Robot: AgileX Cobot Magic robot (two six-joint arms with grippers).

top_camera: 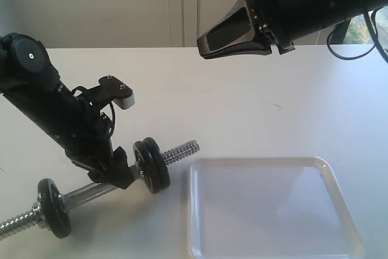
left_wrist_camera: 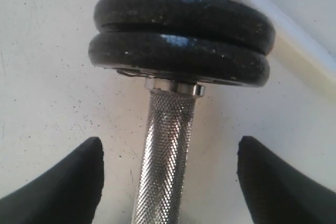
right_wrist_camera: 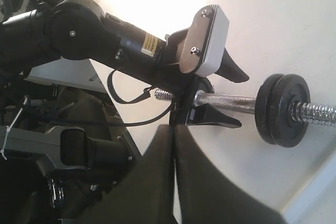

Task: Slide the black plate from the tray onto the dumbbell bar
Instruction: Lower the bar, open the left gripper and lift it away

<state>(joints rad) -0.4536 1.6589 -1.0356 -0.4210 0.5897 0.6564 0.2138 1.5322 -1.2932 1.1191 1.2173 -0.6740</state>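
- The tray [top_camera: 267, 210] lies bare on the table [top_camera: 254, 101]; no disc shows in it, so the pick-up from the tray looks done.
- The bar [top_camera: 85, 193] lies on the table just beside the tray's far left corner, its threaded end [top_camera: 182, 150] pointing toward the tray.
- Two black discs sit face to face on that end of the bar. The outer one, next to the bare thread, is most likely the black plate [top_camera: 159, 167], though nothing in the pictures tells the two apart for certain.
- A single disc [top_camera: 53, 207] sits on the far end of the bar.
- In the left wrist view the pair stands upright and pressed together against the shoulder at the end of the knurled grip, so the plate looks fully slid home.
- The left claw [left_wrist_camera: 169, 148] straddles the knurled middle with its fingers apart, one on each side and neither touching the bar.
- The right claw [top_camera: 205, 47] hangs high above the table, well away from bar and tray, fingers pressed together and holding nothing.
- Judged from this, the sliding itself is finished. What remains is at most for the left arm to lift clear of the bar.
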